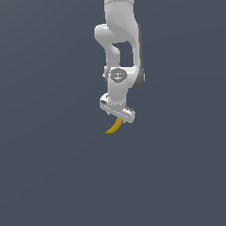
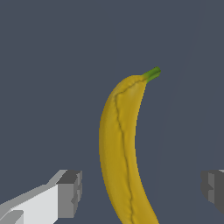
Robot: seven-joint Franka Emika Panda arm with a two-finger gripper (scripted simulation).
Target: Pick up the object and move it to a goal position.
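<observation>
The object, a small curved yellow banana [image 1: 114, 126] with a green tip, lies on the dark surface directly under the white arm's hand. In the wrist view the banana [image 2: 118, 148] runs lengthwise between the two grey fingertips. My gripper [image 2: 141, 190] is open. One fingertip [image 2: 70, 192] and the other fingertip [image 2: 213, 188] stand on either side of the banana, each with a visible gap to it. In the exterior view the gripper [image 1: 117, 118] hangs low over the banana and covers its upper end; only the lower half and tip stick out.
A plain dark grey-blue surface [image 1: 53, 176] fills both views. No other objects, containers or edges show.
</observation>
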